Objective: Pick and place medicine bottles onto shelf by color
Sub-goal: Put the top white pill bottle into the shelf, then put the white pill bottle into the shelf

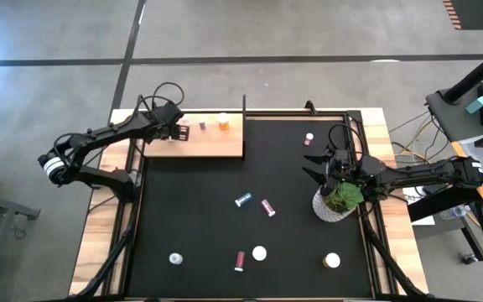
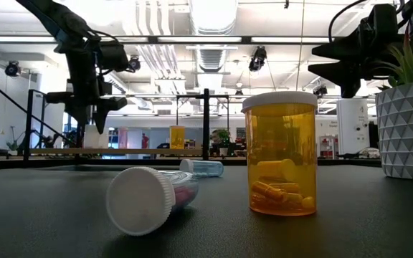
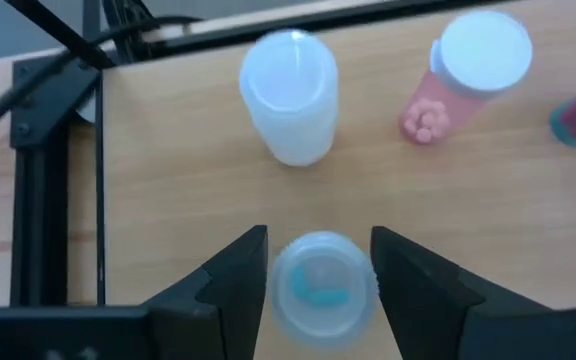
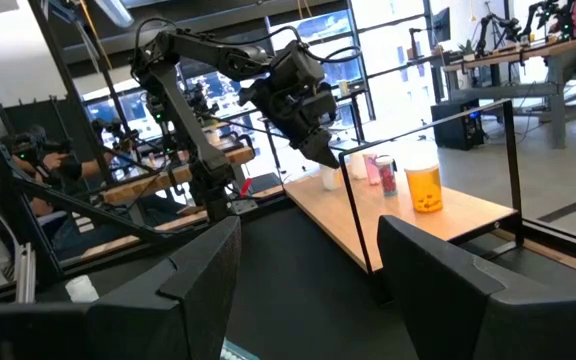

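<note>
My left gripper [image 3: 318,275] hangs over the far left corner of the light-wood shelf [image 3: 168,180], pointing steeply down. Its fingers stand close on either side of a blue-teal medicine bottle [image 3: 320,288] that stands upright on the shelf. Beyond it on the shelf stand a white bottle [image 3: 290,95] and a pink bottle [image 3: 463,75]; an orange one [image 1: 222,122] stands further right. My right gripper [image 1: 315,164] waits open and roughly level beside the plant pot [image 1: 336,203], with nothing between its fingers. My left gripper has a finger [image 3: 238,285] on each side of the blue-teal bottle's cap [image 3: 298,262], coming from above. Whether the fingers touch the cap I cannot tell. The bottle stands upright with its base on the shelf.
Loose bottles lie scattered on the black mat: a blue one [image 1: 243,200] and a pink one [image 1: 267,207] mid-table, several along the near edge [image 1: 260,252], one at the far right [image 1: 309,137]. A thin black post [image 1: 244,105] rises at the shelf's right end.
</note>
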Controlling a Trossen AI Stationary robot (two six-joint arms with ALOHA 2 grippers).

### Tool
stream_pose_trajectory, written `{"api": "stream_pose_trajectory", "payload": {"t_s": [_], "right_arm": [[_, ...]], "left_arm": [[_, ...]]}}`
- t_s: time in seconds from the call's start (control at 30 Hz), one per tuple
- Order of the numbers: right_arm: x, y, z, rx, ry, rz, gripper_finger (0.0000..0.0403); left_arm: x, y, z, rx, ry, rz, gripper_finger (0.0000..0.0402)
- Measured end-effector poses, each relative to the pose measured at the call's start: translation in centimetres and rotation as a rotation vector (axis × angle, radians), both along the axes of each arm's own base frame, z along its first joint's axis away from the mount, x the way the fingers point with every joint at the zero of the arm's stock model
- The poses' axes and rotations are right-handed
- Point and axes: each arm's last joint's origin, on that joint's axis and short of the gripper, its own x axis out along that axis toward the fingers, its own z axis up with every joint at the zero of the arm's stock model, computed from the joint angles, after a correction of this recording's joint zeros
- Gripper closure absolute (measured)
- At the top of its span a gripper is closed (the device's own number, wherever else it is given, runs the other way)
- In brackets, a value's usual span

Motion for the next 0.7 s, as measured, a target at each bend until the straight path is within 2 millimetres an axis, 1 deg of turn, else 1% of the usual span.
{"api": "stream_pose_trajectory", "payload": {"t_s": [0.33,0.47,0.7], "right_arm": [[0.0,0.0,0.0,0.000,0.000,0.000,0.0177],[0.0,0.0,0.0,0.000,0.000,0.000,0.0177],[0.0,0.0,0.0,0.001,-0.001,0.000,0.0177]], "left_arm": [[0.1,0.2,0.3,0.047,0.007,0.019,0.0240],[0.3,0.5,0.5,0.081,0.003,-0.013,0.0240],[0.5,0.7,1.9,0.125,-0.010,-0.047,0.0240]]}}
